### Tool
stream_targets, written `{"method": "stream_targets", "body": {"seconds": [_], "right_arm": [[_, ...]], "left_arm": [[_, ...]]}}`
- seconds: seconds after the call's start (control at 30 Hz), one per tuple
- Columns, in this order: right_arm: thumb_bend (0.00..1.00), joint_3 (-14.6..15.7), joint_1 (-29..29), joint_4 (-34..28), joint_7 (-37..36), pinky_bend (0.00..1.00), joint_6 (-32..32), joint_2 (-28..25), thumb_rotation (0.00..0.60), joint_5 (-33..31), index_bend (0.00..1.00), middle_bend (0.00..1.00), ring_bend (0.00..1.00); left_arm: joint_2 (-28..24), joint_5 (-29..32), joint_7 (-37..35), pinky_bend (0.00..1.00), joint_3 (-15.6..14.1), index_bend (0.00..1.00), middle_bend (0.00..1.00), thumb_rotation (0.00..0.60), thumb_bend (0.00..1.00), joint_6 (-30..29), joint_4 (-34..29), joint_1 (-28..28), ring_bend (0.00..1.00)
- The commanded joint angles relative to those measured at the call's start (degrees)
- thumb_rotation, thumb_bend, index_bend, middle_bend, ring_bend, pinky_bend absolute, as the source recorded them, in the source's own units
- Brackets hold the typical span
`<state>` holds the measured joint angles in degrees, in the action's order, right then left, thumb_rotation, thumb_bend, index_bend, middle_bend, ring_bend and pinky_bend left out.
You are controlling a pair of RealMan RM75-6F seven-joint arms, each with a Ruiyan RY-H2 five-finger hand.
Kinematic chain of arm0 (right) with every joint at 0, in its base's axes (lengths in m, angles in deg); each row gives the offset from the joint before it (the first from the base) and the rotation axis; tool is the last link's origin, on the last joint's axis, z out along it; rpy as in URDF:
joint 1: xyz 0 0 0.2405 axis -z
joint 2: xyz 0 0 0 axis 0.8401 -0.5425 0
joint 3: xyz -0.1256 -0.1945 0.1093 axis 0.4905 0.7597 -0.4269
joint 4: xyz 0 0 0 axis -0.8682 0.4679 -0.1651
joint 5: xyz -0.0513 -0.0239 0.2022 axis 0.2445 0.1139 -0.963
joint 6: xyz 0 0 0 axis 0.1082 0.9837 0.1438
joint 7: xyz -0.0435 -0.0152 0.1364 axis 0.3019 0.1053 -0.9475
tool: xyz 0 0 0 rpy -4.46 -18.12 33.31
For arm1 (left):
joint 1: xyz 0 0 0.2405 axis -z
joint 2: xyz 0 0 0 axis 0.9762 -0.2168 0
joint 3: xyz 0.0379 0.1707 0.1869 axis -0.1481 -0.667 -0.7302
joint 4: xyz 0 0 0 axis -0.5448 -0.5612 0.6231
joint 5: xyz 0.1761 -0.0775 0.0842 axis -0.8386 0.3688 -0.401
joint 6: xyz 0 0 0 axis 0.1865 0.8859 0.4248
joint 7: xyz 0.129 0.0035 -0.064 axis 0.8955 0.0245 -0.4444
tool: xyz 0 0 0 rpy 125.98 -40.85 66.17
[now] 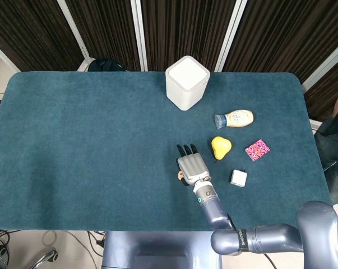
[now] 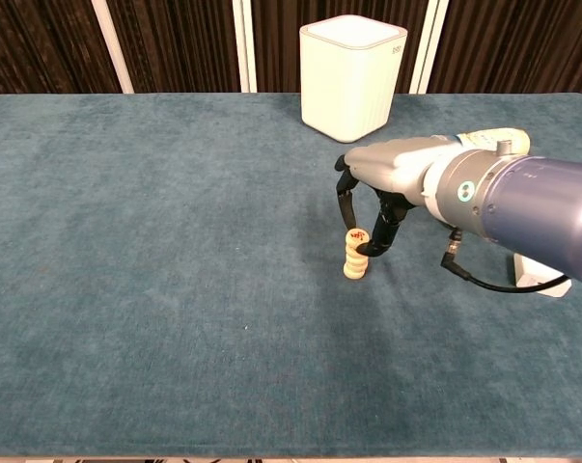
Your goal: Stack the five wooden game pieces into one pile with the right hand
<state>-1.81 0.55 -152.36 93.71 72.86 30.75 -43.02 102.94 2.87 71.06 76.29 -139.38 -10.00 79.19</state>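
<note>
Nearest the front edge of the worktop (image 2: 126, 367), a little right of its middle, the right hand (image 2: 368, 207) is reaching down from above, its dark fingers (image 2: 380, 233) curling around the top wooden game piece (image 2: 357, 236) and pinching it where it is sitting on the pile (image 2: 355, 262). That pile is standing upright as one short column of pale round discs; the chest view is showing what looks like five pieces in all, the topmost carrying a red mark, though the lower ones are too small to count surely. In the head view the back of the right hand (image 1: 192, 168) is covering most of the pile, with only a sliver showing at its left side. No other loose game pieces are showing on the cloth. Toward the right edge, a small white plug adapter (image 1: 239, 178) is lying near the hand, then a yellow pear-shaped toy (image 1: 220, 146) and a pink patterned card (image 1: 257, 149) beside it. Further back one cream bottle (image 1: 235, 118) is lying on its side. Near the back edge one white square bin (image 1: 186, 82) is standing upright, well apart from the pile.
</note>
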Motion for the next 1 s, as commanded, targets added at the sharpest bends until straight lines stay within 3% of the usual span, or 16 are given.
{"method": "stream_targets", "body": {"seconds": [0.03, 1.0], "right_arm": [[0.40, -0.3, -0.4, 0.8, 0.2, 0.00, 0.0, 0.6, 0.600, -0.6, 0.54, 0.00, 0.00], [0.40, 0.0, -1.1, 3.5, 0.1, 0.00, -1.2, 1.2, 0.600, -2.8, 0.51, 0.00, 0.00]], "left_arm": [[0.0, 0.0, -0.1, 0.09, 0.0, 0.05, 0.00, 0.600, 0.15, 0.0, 0.0, 0.0, 0.00], [0.1, 0.1, 0.4, 0.09, 0.1, 0.05, 0.00, 0.600, 0.15, 0.0, 0.1, 0.1, 0.00]]}}
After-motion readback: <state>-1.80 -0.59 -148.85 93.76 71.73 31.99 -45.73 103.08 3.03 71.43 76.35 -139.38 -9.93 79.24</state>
